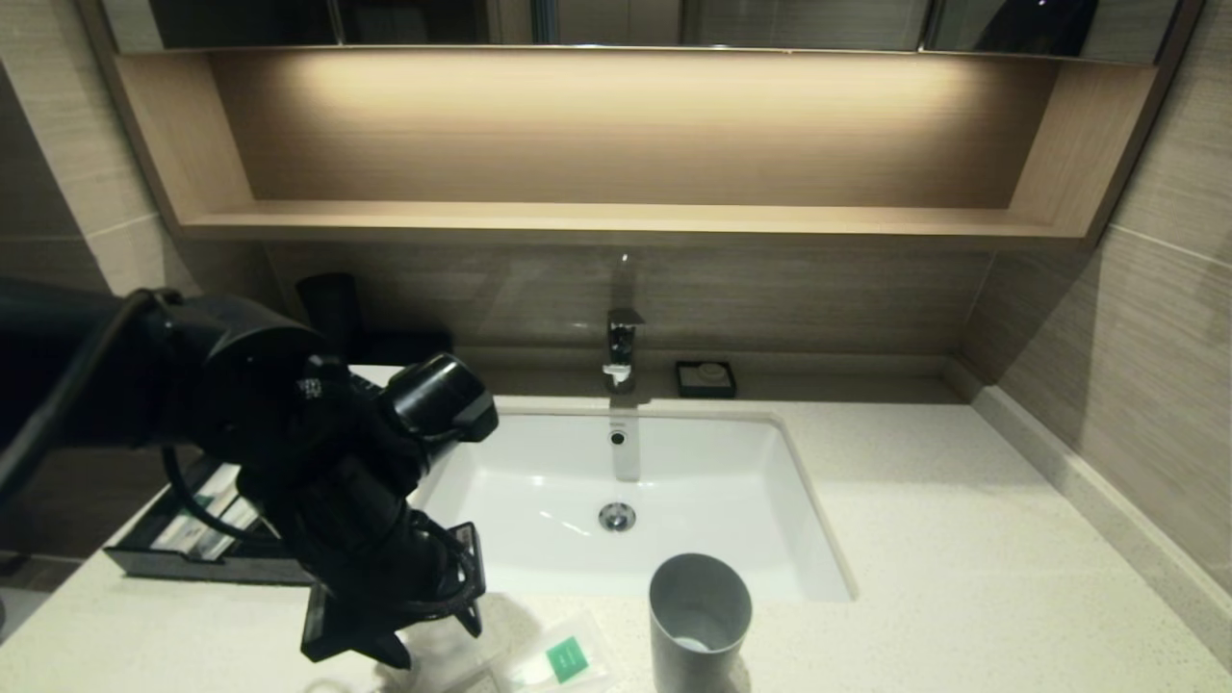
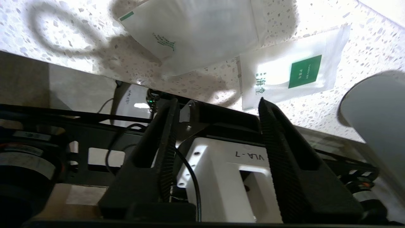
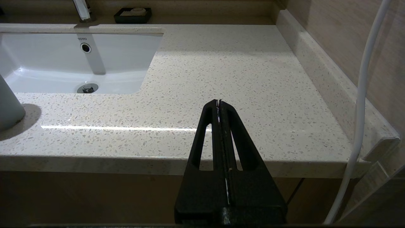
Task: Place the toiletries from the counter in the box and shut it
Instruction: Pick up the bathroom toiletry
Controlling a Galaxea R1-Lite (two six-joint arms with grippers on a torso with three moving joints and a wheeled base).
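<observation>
My left pincer [image 2: 215, 104] hangs over the counter's [image 1: 962, 539] front edge, just left of the grey cup [image 1: 700, 616], its two ribbed fingers [image 2: 275, 133] spread apart with nothing between them. Two flat sachets lie on the counter beside the cup: the one with the green square [image 2: 292, 77] nearest it, the plainer one [image 2: 196, 34] touching or slightly overlapping it on the far side from the cup. Both look feather-light, soft and slick, a thin film that will likely slide or crumple rather than resist, so I judge a loose edge or corner is the place to pinch, pressing down flat first. The box [image 1: 207, 539] sits well left of the cup, its drawer out, with some wrapped items already lying inside. My right pincer [image 3: 220, 106] is pressed together, parked off the counter's front edge, right of the cup.
</observation>
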